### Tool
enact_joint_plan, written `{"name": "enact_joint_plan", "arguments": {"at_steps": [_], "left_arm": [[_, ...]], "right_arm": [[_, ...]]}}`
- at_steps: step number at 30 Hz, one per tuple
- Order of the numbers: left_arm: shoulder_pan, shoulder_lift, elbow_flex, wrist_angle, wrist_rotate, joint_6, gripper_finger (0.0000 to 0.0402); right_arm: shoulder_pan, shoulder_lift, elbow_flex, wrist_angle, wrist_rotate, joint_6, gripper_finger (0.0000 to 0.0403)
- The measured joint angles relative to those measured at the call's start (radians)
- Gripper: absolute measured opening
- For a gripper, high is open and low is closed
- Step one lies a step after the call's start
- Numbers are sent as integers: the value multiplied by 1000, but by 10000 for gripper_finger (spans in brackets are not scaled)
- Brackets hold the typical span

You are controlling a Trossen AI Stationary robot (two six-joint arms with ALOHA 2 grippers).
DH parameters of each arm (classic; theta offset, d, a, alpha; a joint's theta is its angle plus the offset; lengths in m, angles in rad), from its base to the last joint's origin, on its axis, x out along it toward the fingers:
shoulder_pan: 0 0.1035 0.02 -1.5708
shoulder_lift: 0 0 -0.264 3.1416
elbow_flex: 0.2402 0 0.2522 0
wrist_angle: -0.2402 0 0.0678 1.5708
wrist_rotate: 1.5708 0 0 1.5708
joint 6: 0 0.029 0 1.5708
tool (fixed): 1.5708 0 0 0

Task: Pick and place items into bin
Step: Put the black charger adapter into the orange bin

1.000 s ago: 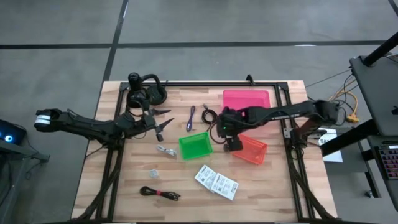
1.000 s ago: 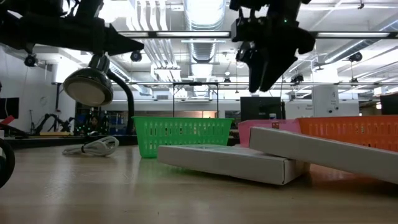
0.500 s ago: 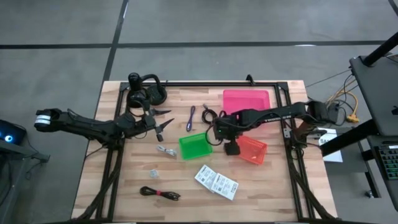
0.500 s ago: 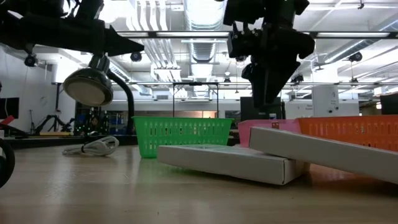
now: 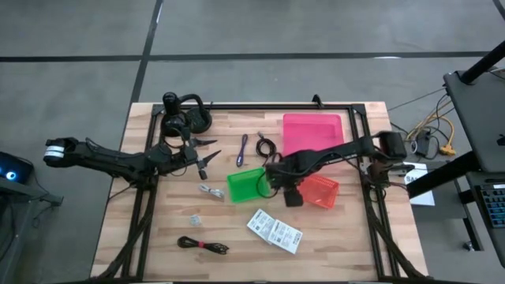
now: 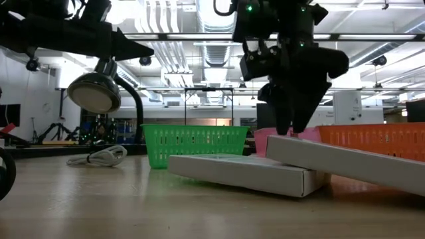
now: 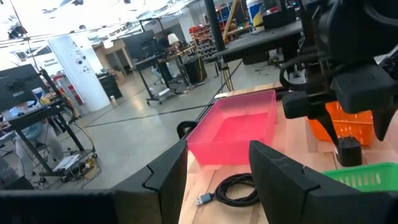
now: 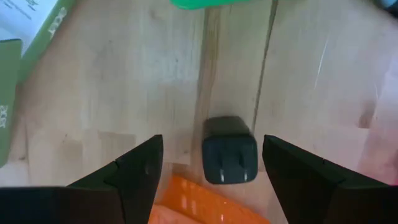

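hovering over the tabletop (image 5: 331,229), the right hand (image 8: 211,163) has its fingers apart. a black plug (image 8: 229,150) lies between them, beside the orange bin (image 5: 319,190).

Two slim dark jointed arms, white-banded left elbow (image 5: 54,150), angular black fingers (image 8: 134,171).

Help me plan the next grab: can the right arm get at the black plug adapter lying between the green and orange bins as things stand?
Probably yes. The right gripper hangs open over the black plug adapter, a finger on each side, nothing covering it. The orange bin sits close, leaving little room.
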Motion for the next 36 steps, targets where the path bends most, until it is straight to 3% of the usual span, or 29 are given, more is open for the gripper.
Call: {"name": "enact_joint_plan", "arguments": {"at_steps": [10, 36], "left_arm": [[0, 0, 0, 1, 0, 0, 158], [0, 1, 0, 0, 0, 0, 158]], "right_arm": [[0, 33, 32, -45, 62, -58, 256], [0, 34, -30, 33, 64, -94, 246]]}}
